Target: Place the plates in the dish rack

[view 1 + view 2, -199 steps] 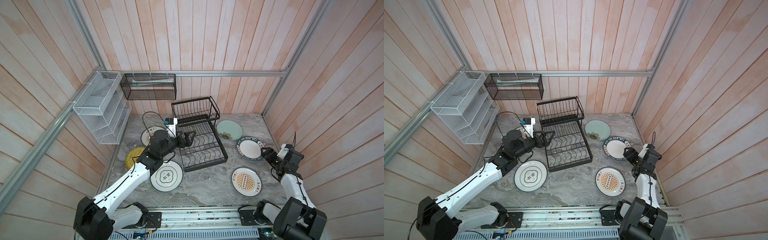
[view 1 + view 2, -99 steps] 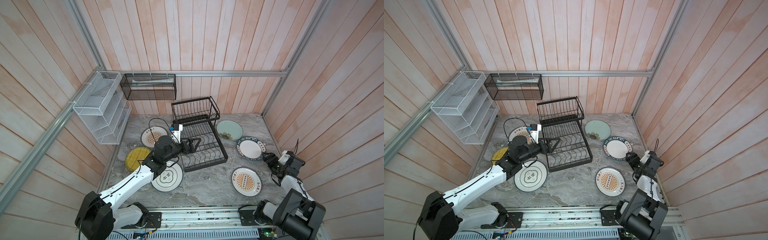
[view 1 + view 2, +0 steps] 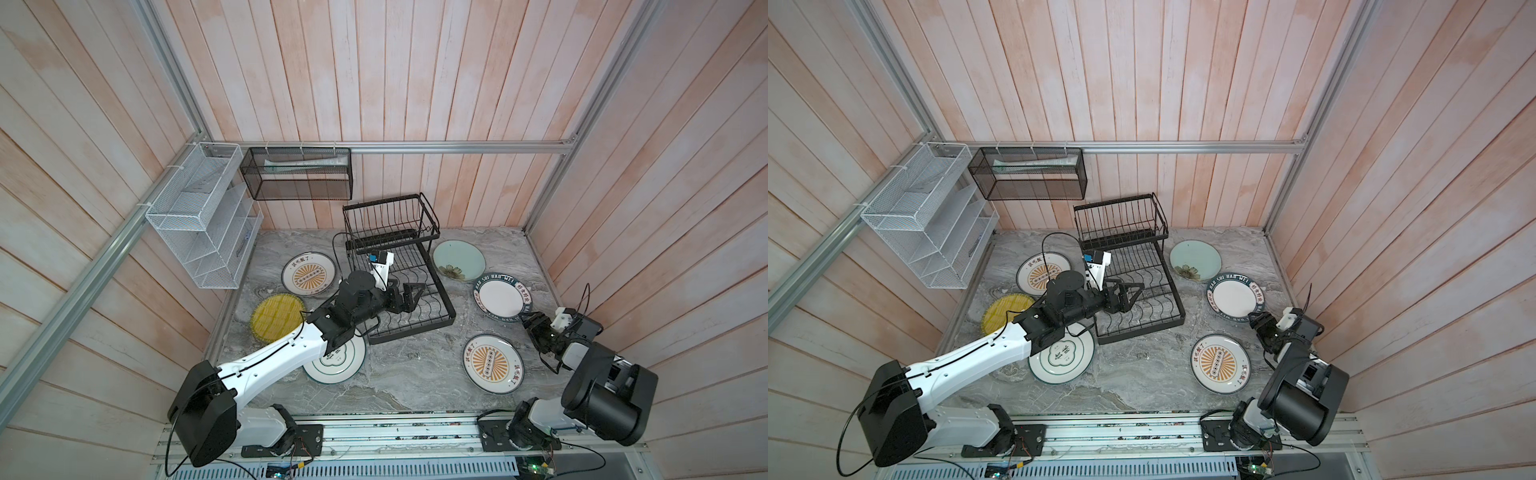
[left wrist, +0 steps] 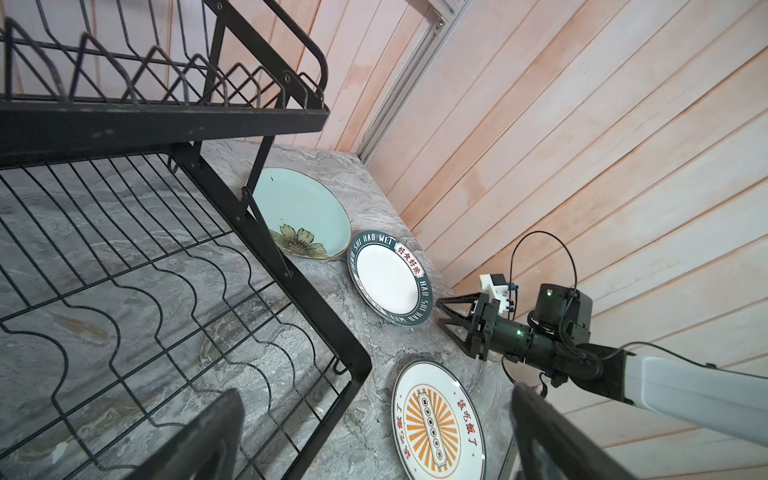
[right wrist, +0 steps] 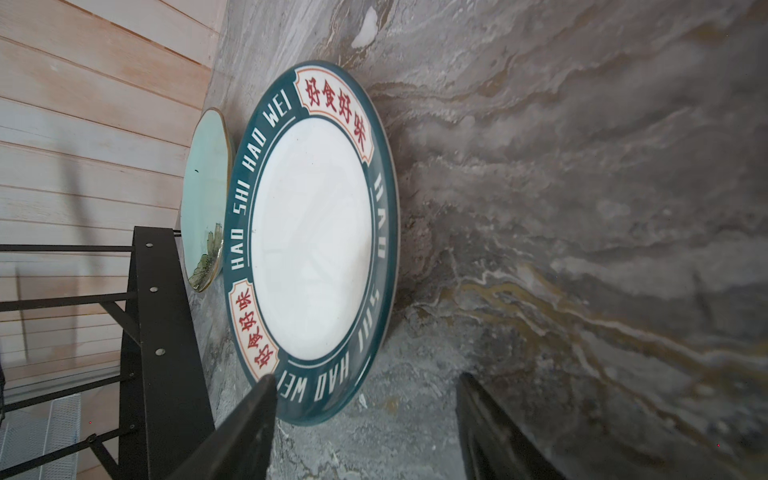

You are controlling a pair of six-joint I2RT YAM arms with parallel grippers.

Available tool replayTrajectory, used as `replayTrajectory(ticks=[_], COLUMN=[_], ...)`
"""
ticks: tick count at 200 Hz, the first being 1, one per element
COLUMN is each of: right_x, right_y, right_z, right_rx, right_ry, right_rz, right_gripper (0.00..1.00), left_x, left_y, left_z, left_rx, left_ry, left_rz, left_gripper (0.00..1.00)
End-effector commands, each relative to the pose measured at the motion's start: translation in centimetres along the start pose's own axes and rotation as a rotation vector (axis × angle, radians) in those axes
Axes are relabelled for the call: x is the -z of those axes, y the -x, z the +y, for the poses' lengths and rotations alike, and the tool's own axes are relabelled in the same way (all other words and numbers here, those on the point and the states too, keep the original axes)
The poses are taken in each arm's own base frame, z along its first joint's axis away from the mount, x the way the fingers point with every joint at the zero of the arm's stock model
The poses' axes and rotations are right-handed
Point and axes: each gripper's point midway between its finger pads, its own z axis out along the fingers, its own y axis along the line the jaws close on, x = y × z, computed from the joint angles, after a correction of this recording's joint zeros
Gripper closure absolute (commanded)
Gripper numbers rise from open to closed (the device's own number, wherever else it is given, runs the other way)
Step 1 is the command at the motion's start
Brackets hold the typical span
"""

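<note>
Black wire two-tier dish rack stood mid-table on the grey marble table, with its upper basket toward 12 o'clock and its lower tray with wavy dividers toward 6 o'clock.

All six plates lay flat on the table around the rack. Positions taken from the rack in a top view:
- mint-green round plate with a flower at 1 o'clock
- white round plate with a dark lettered rim at 3 o'clock, just beside the mint one
- white round plate with an orange sunburst at 5 o'clock
- white round plate with a green ring at 7 o'clock, partly covered by the left arm
- small yellow ribbed round plate at 9 o'clock
- second orange-sunburst plate at 10 o'clock

Left hand hung over the lower tray, pointing toward 3 o'clock. Its jaws were spread wide and released, with nothing between them.

Right hand sat low at the 5 o'clock edge of the dark-rimmed plate, pointing toward 10 o'clock. Its jaws were apart, not clenched. In the right wrist view one finger lay across the lettered rim and the other stood over bare table, so the rim's near edge fell between them. Could not tell whether either finger touched the plate. The plate was flat on the table, not lifted.
</note>
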Motion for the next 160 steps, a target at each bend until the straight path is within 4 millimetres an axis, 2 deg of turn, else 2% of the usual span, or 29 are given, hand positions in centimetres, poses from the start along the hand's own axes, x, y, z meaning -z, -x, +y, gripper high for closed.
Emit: replayTrajectory(ticks=[1,66,126,160], right_x=[-0.1,-1.1,-1.3,-1.5], right_y=[1.0,1.8,1.3,1.1], right_z=[0.6,0.6,0.3,-0.2], right_rx=[0.028,0.004,-0.002,-0.011], right_ry=[0.028,0.049,0.038,0.026], right_rz=[-0.023,-0.004,0.018,0.026], right_gripper=[0.32,0.35,0.37,0.38], left_x=[0.7,2.4,2.4,2.9], left_y=[1.4,1.5,0.1,0.2], left_z=[-1.1,-0.5,0.0,0.4], left_rx=[-0.052,-0.063,-0.025,-0.032], left_ry=[-0.025,0.039,0.061,0.09], left_rz=[-0.079,-0.144,-0.103,-0.132], left_gripper=[0.0,0.0,0.0,0.0])
